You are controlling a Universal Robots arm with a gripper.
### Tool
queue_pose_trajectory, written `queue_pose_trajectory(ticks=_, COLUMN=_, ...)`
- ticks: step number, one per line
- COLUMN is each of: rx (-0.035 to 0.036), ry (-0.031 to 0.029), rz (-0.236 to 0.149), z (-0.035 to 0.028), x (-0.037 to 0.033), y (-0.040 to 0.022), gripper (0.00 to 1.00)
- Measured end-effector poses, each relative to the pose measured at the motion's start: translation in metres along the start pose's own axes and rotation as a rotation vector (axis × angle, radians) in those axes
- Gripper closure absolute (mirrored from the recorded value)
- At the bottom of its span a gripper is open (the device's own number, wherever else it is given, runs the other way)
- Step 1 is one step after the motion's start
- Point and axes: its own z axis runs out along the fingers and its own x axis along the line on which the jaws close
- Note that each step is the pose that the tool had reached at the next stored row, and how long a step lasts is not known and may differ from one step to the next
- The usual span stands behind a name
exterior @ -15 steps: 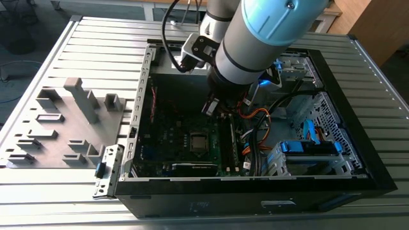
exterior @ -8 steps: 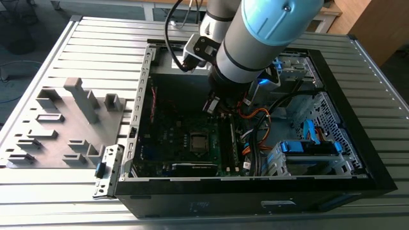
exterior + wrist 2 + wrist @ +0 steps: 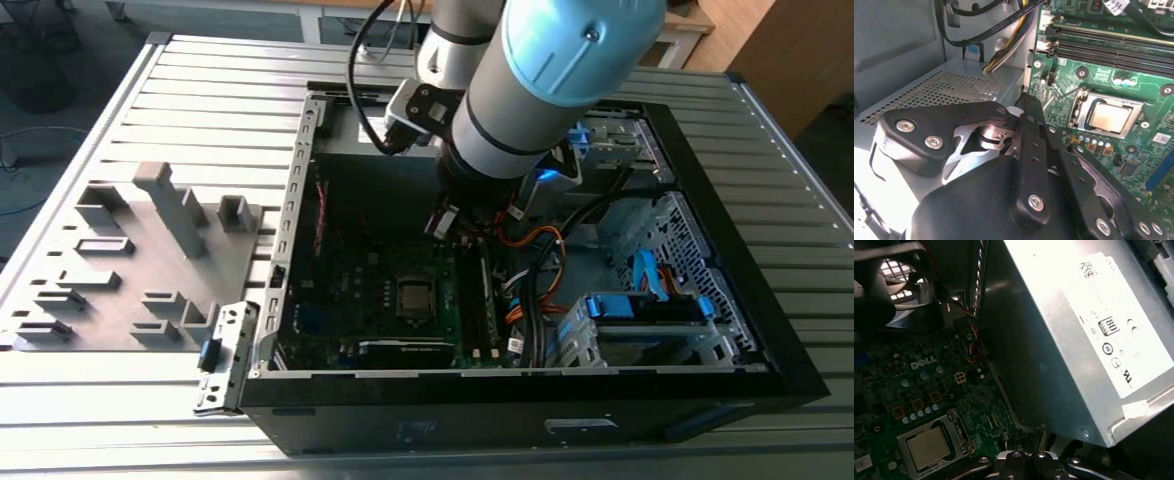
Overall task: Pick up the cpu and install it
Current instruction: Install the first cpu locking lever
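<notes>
Second wrist view gives us the cpu (image 3: 1109,118) seated in its socket, at two o'clock from the gripper (image 3: 1026,107). First wrist view adds the grey box (image 3: 1074,335). We can tell that the claw is clenched.

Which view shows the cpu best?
The second wrist view: the cpu sits whole in its socket, silver top unobstructed. The first wrist view shows it dimmer, near the frame edge. The exterior view shows it small, deep inside the case.
</notes>
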Motion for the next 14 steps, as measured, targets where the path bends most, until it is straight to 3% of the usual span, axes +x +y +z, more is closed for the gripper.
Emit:
queue_pose_trajectory(ticks=3, rx=0.0013, ry=0.0029, rz=0.0, z=0.0035, x=0.0008, y=-0.0008, gripper=0.89)
queue_pose_trajectory(ticks=5, rx=0.01, ry=0.0205, rz=0.003, z=0.0037, x=0.0009, y=-0.0008, gripper=0.89)
queue_pose_trajectory(ticks=10, rx=0.0455, ry=0.092, rz=0.013, z=0.0038, x=0.0009, y=-0.0009, gripper=0.89)
queue_pose_trajectory(ticks=14, rx=0.0751, ry=0.1527, rz=0.021, z=0.0037, x=0.0009, y=-0.0009, gripper=0.89)
